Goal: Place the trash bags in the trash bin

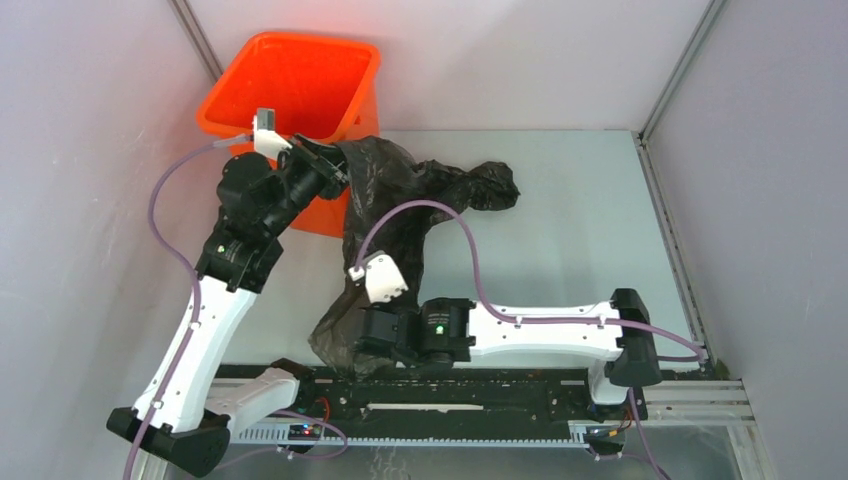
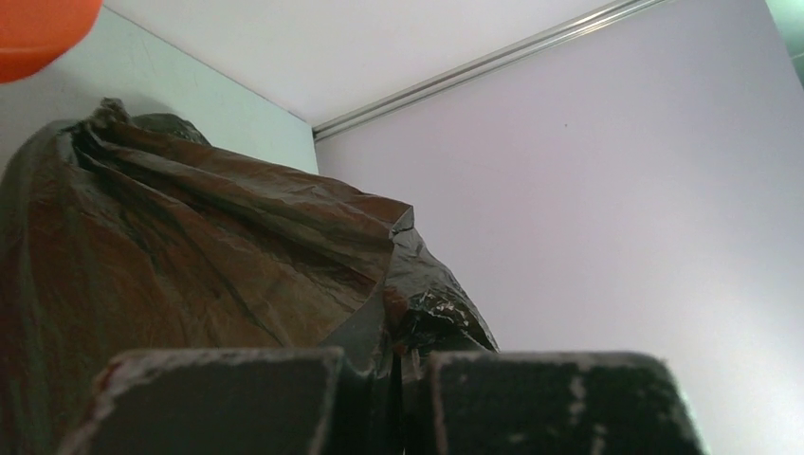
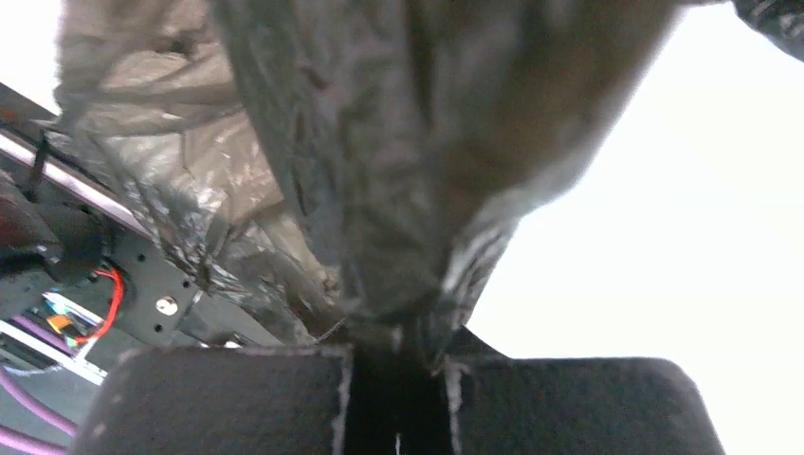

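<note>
Trash bag (image 1: 400, 195) held up over the table (image 1: 580, 220) beside the orange trash bin (image 1: 255, 90), left gripper (image 2: 384, 370) clamped on its far end, right gripper (image 3: 393, 360) clamped on its near end

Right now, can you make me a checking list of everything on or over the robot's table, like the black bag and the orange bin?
Surface: pale, smooth table.
Job's things: black trash bag held up over the table, outside the orange trash bin, right beside its wall; bin upright at the far left corner, nothing seen inside.
Clutter: nothing seen.
Grippers: left gripper shut on the bag next to the bin; right gripper shut on the bag's near end.
Cables: purple cables loop along both arms; one arches over the bag.
Surroundings: white walls with metal corner strips.
</note>
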Action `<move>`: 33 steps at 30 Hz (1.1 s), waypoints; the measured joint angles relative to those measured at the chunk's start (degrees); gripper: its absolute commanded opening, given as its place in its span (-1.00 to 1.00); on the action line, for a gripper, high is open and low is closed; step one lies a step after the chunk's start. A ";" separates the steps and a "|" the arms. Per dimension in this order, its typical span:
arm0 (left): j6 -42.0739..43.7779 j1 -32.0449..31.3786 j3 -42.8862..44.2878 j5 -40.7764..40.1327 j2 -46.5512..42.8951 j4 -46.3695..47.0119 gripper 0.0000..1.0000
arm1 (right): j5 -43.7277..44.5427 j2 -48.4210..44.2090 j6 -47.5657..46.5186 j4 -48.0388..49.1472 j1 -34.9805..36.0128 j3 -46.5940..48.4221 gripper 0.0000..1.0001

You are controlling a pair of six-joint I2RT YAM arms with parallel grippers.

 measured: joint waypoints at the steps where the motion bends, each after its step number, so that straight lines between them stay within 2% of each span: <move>1: 0.76 0.22 0.74 0.28 0.00 -0.85 -0.98 | 0.15 -0.92 0.20 -1.05 -0.04 -0.66 -1.00; 8: 9.90 2.08 3.80 2.95 -0.48 -7.34 -0.95 | -1.95 -18.27 0.59 -5.53 -3.34 -9.86 -1.00; 11: 12.59 2.08 3.74 3.54 -1.75 -10.36 -0.95 | -5.81 -27.98 1.44 -5.64 -10.19 -13.75 -1.00; 13: 13.05 2.08 3.43 4.26 -2.89 -11.23 -0.89 | -8.94 -34.12 1.99 -5.42 -16.11 -16.65 -1.00; 15: 13.09 2.08 2.45 4.85 -4.42 -11.30 -0.63 | -11.93 -38.32 2.27 -5.42 -19.96 -18.62 -1.00; 19: 14.23 2.08 1.62 6.47 -5.07 -11.87 0.21 | -21.00 -42.71 2.16 -5.25 -27.87 -19.82 -1.00; 23: 16.31 2.08 1.70 9.05 -3.43 -14.03 0.89 | -31.63 -45.03 2.86 -3.78 -38.66 -19.71 -1.00; 24: 16.98 2.08 1.68 9.55 -2.97 -15.21 0.98 | -33.64 -45.18 3.10 -3.63 -40.54 -19.45 -1.00; 28: 18.99 2.08 0.96 12.15 -4.31 -19.91 1.00 | -41.42 -43.43 4.39 -2.71 -47.65 -15.63 -1.00; 33: 18.51 -0.28 -4.87 15.06 -14.45 -24.02 1.00 | -45.62 -37.11 6.34 -1.14 -51.89 -7.30 -1.00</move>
